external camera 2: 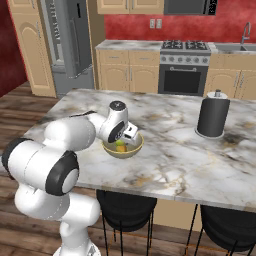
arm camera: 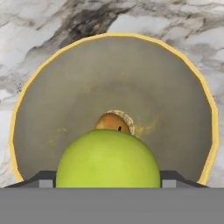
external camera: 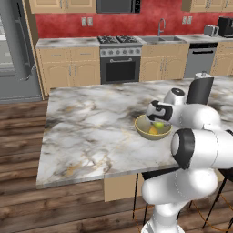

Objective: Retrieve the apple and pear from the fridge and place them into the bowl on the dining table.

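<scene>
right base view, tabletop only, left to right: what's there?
gripper over the bowl holding the green fruit → bare dining table → black paper towel holder

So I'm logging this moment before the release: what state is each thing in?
gripper: closed on the green fruit, above the bowl
green fruit: held between the fingers
orange-brown fruit: lying in the bowl
bowl: upright on the dining table
fridge: a door open
</scene>
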